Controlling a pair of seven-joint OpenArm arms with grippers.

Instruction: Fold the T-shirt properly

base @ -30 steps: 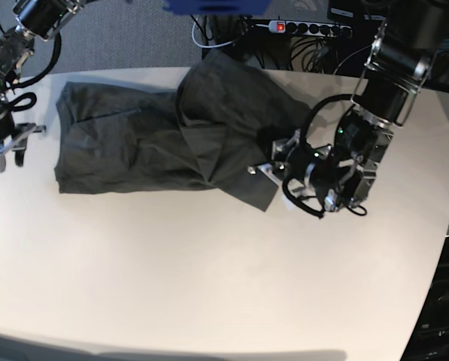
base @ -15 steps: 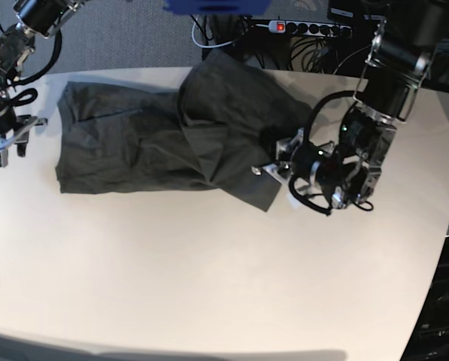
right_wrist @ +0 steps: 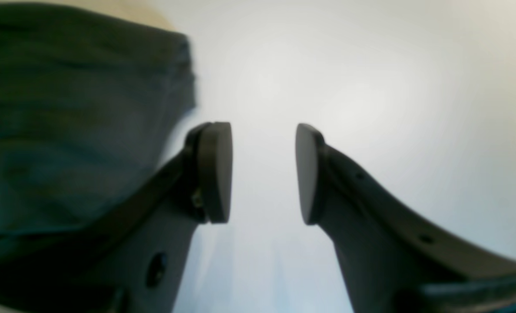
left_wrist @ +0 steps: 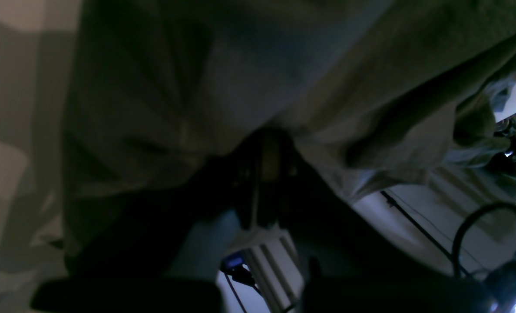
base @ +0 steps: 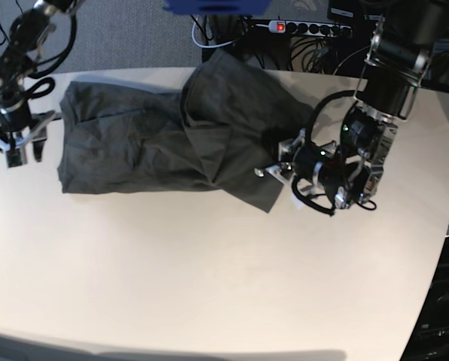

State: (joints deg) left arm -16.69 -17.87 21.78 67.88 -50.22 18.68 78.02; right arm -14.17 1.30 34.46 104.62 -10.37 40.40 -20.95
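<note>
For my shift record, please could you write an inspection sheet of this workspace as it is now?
Surface: pale table, bare in front of the cloth.
Job's things: dark grey T-shirt, partly folded, one side bunched and lifted.
Clutter: nothing seen.
Grippers: left gripper has its jaws shut on the T-shirt edge; right gripper has its jaws open and holds nothing, beside the T-shirt's other end.
Cables: black loops on the left arm; tangled leads behind the table.
Surroundings: power strip with red switch, grey floor.
</note>
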